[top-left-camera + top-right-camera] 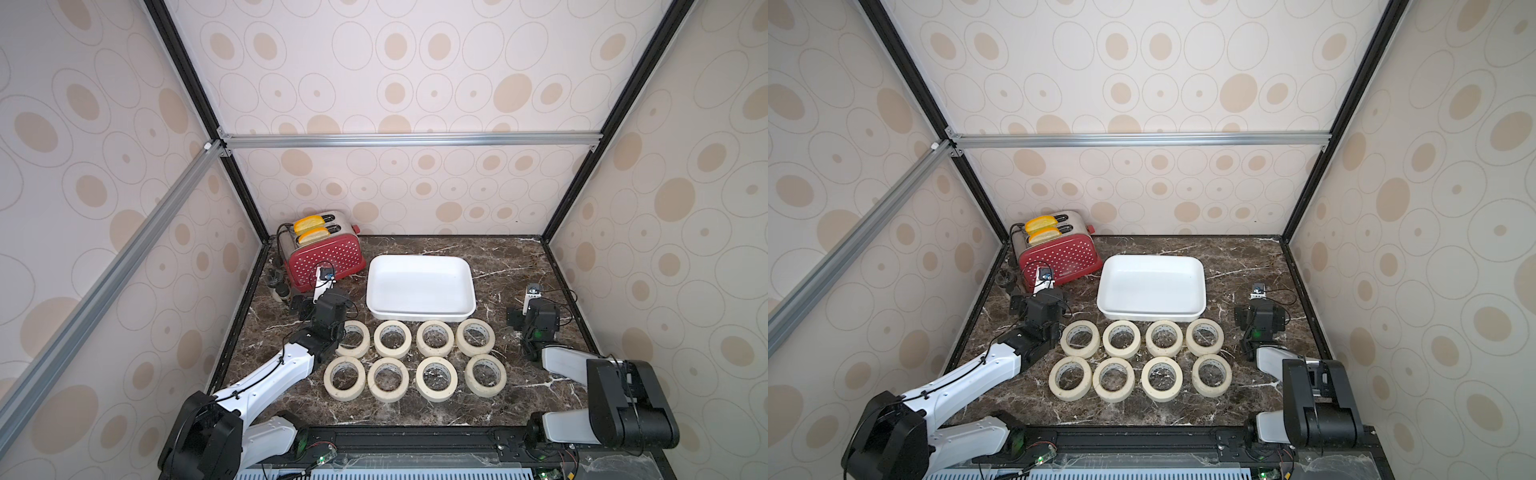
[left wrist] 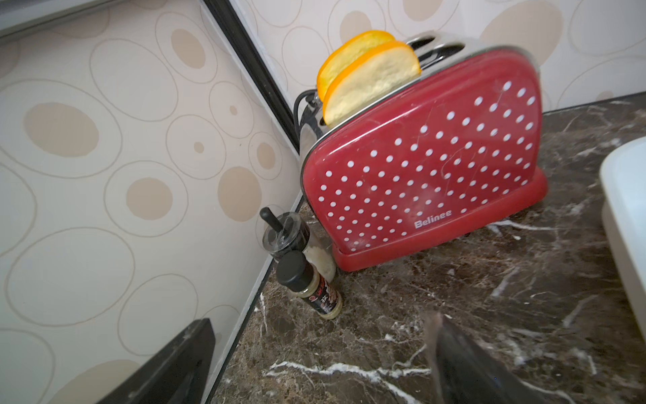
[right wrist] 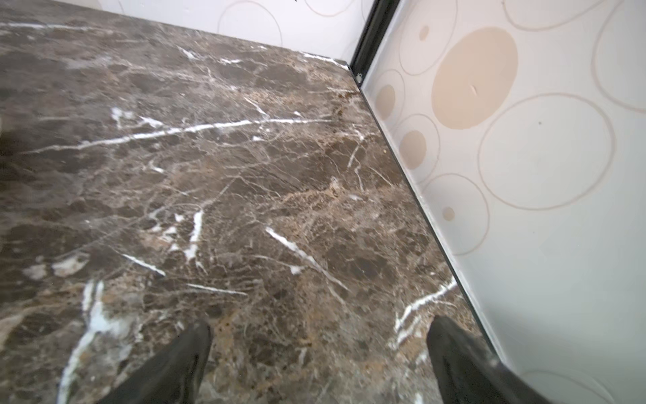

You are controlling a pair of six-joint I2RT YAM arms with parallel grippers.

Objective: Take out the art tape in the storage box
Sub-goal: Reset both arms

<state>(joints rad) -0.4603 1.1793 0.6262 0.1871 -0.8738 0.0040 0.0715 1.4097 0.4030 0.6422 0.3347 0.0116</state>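
This is a robot-lab test cell dressed as a kitchen corner. Oval-patterned wall panels [image 1: 415, 62] hang in a frame of black posts and aluminium bars [image 1: 411, 139] around a brown marble-look tabletop [image 1: 519, 270]. At its far left corner stand a red dotted toaster [image 1: 326, 259] holding bread slices [image 1: 309, 226] and small spice jars [image 2: 309, 286]. Two robot arms [image 1: 266, 378] are mounted along its near edge.

We count eight art tape rolls [image 1: 435, 352] below frame centre, one storage box [image 1: 419, 286], one toaster [image 1: 326, 262], two bread slices [image 1: 309, 224], and seemingly two small bottles [image 2: 304, 276] beside the toaster.
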